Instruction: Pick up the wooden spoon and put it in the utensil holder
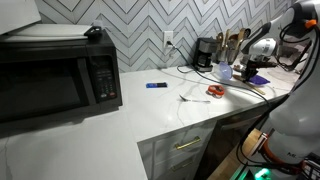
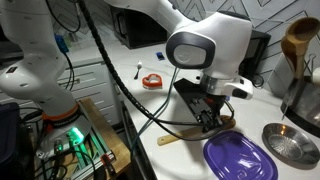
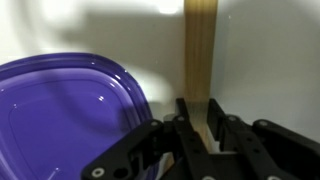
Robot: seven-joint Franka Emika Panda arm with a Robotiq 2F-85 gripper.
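Note:
The wooden spoon (image 3: 200,55) lies on the white counter, its pale tan handle running straight up the wrist view. In an exterior view the handle (image 2: 178,137) pokes out towards the counter's front edge. My gripper (image 3: 200,125) is down at the counter with one black finger pressed against each side of the handle. It also shows in both exterior views (image 2: 207,122) (image 1: 250,68). The utensil holder (image 1: 225,70), a pale cup with wooden utensils (image 2: 297,40) sticking up, stands further back by the wall.
A flat purple dish (image 2: 240,158) (image 3: 60,110) lies right beside the gripper. A metal bowl (image 2: 290,143) sits past it. A small red object (image 2: 152,81), a black coffee maker (image 1: 204,53), a microwave (image 1: 55,75) and a small blue item (image 1: 155,85) are on the counter.

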